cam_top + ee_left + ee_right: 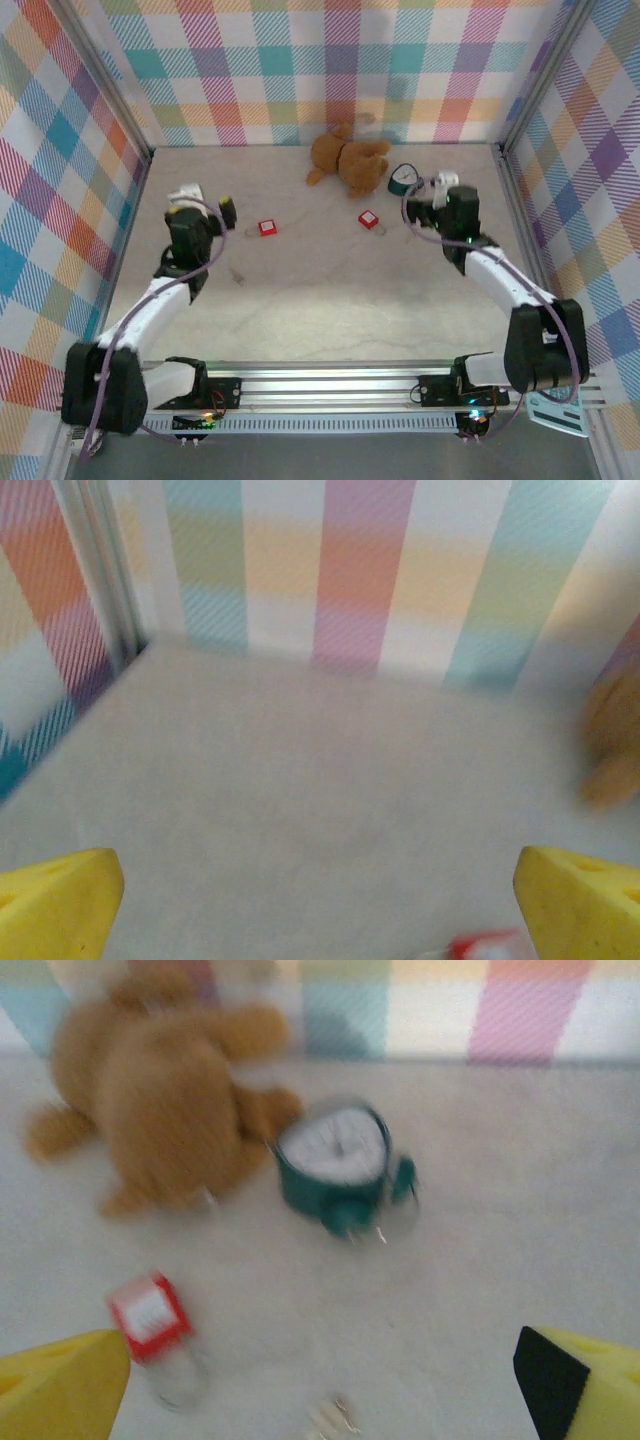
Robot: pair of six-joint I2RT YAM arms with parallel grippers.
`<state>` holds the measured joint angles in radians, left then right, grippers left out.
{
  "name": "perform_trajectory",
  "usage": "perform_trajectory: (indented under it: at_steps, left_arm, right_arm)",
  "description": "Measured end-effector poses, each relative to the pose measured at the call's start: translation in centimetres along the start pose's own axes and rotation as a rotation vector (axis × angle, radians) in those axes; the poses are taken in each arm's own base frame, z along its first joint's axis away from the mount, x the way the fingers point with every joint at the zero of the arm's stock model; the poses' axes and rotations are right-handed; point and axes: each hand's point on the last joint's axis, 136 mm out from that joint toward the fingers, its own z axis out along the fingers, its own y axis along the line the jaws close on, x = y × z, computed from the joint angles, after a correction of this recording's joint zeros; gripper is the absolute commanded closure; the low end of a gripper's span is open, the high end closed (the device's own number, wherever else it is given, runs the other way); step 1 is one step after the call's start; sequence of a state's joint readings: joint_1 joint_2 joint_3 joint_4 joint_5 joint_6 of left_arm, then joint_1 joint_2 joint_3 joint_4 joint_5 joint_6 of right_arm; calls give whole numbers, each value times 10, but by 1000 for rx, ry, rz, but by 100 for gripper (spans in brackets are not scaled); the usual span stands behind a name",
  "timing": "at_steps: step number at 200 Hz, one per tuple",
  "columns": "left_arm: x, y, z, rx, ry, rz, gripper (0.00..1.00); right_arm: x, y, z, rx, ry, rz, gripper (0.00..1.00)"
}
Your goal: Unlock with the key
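Checker: Item one, the left gripper (207,200)?

Clerk: Left of centre in the top view, over the table (330,300). In its wrist view the two yellow fingertips (60,905) sit in the lower corners, spread wide, with bare tabletop between them. It has hold of nothing.

Checker: The right gripper (435,190)?

Clerk: Right of centre in the top view, just beside the teal alarm clock (403,180). In its wrist view the fingertips also stand far apart in the lower corners. Nothing is gripped.

Checker: The key (334,1418)?

Clerk: One small pale sliver, flat on the table at the bottom centre of the right wrist view. It lies between the two fingertips and touches neither. It is blurred, so its shape cannot be read.

Checker: Padlocks?

Clerk: Two, red and square. The left padlock (267,228) lies just right of the left gripper in the top view, and shows at the bottom edge of the left wrist view near the right-hand fingertip. The right padlock (369,219) lies near the centre, below the teddy bear (347,160). In the right wrist view it sits at lower left, to the left of the key and apart from it.

Checker: Remainder?

Clerk: The bear, brown, lies at upper centre with the clock just to its right. Plaid walls (300,70) stand on three sides.
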<state>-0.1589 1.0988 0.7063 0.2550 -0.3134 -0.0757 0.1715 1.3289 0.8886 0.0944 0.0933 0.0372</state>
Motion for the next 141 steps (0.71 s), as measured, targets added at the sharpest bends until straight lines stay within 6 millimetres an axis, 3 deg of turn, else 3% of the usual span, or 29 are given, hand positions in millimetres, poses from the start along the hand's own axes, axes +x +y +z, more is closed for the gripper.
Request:
perform_trajectory:
  at_steps: [8, 21, 31, 35, 43, 60, 79, 94, 115, 141]
  left_arm:
    - [-43, -3, -18, 12, -59, -87, 0]
    - [-89, -1, -50, 25, -117, -198, 0]
    - [-109, 8, -78, 22, -149, -301, 0]
    - [-111, 11, -87, 23, -157, -336, 0]
    - [-108, 18, -101, 25, -158, -385, 0]
    - [-84, 28, -122, 32, -118, -457, 2]
    - [-45, 31, -121, 0, 21, -468, 2]
    - [-14, 33, -117, -40, 144, -460, 5]
    - [34, 27, -112, -43, 326, -445, 10]
    - [98, 11, -113, 14, 552, -459, 11]
  right_arm:
    - [-39, 12, -12, -24, -41, 30, 1]
    - [-88, 18, -35, -47, -120, 113, 1]
    - [-101, 16, -48, -67, -152, 183, 1]
    - [-100, 15, -50, -79, -146, 213, 0]
    - [-92, 13, -49, -91, -110, 260, 8]
    - [-63, 10, -28, -91, 37, 313, 22]
    - [-22, 18, 13, -70, 248, 308, 23]
    - [19, 36, 41, -74, 426, 236, 23]
    - [65, 58, 63, -92, 608, 131, 23]
    - [98, 77, 82, -114, 753, 1, 20]
